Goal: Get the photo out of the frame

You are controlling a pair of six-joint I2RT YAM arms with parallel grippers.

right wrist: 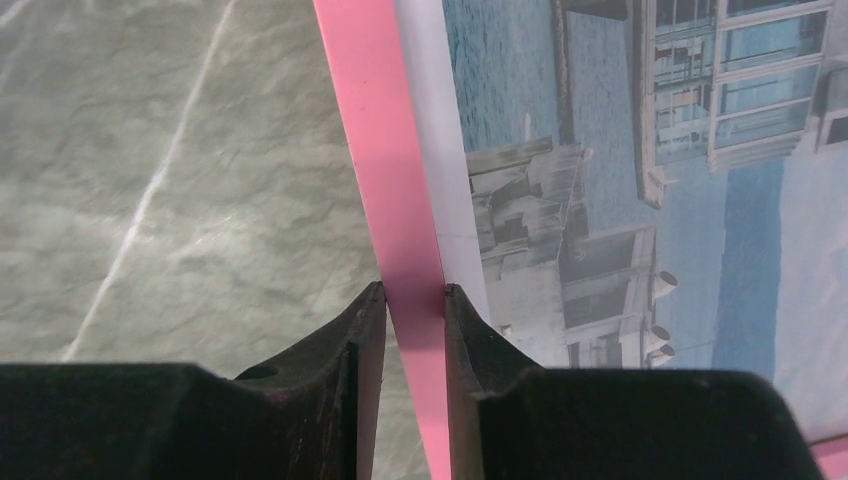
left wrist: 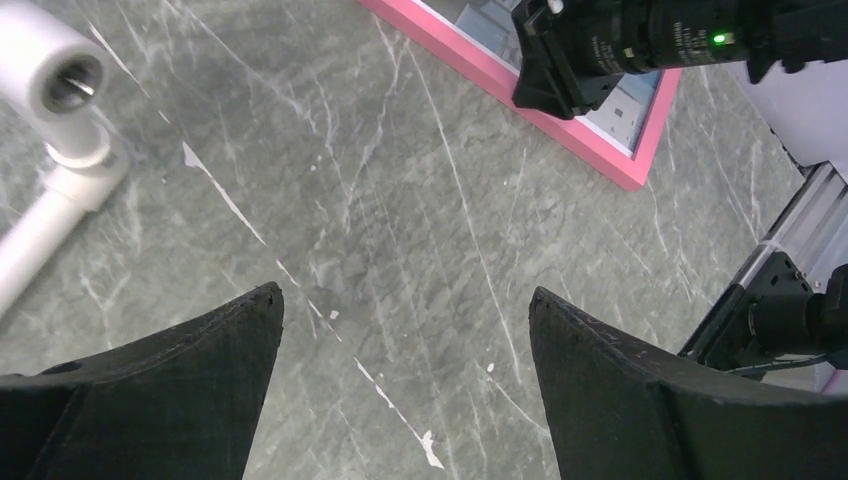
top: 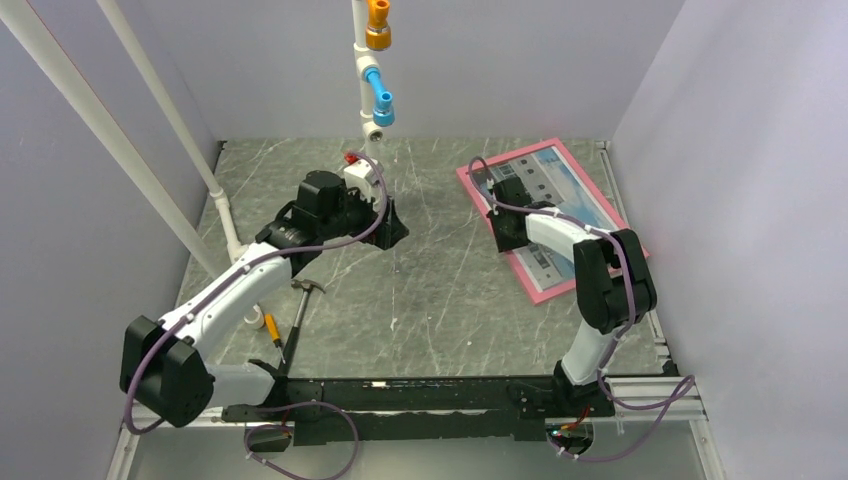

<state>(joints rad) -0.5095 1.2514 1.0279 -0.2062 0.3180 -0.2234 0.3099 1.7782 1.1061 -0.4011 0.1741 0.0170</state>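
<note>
A pink picture frame (top: 536,282) lies at the right of the table, face up. The photo (top: 572,185) of a white-grey building against blue sky sits inside it, behind a white border. My right gripper (top: 502,213) is at the frame's left edge. In the right wrist view my right gripper (right wrist: 414,292) is shut on the pink rail (right wrist: 385,170), one finger on each side, with the photo (right wrist: 640,190) just to its right. My left gripper (top: 390,225) is open and empty over bare table left of centre; in the left wrist view (left wrist: 405,305) the frame's corner (left wrist: 640,160) lies far ahead.
A white pipe stand (top: 365,90) with blue and orange fittings rises at the back. A white post (top: 150,180) leans at the left. A hammer (top: 300,310) and a small yellow tool (top: 272,328) lie near the left arm. Side walls enclose the grey marble table (top: 440,290).
</note>
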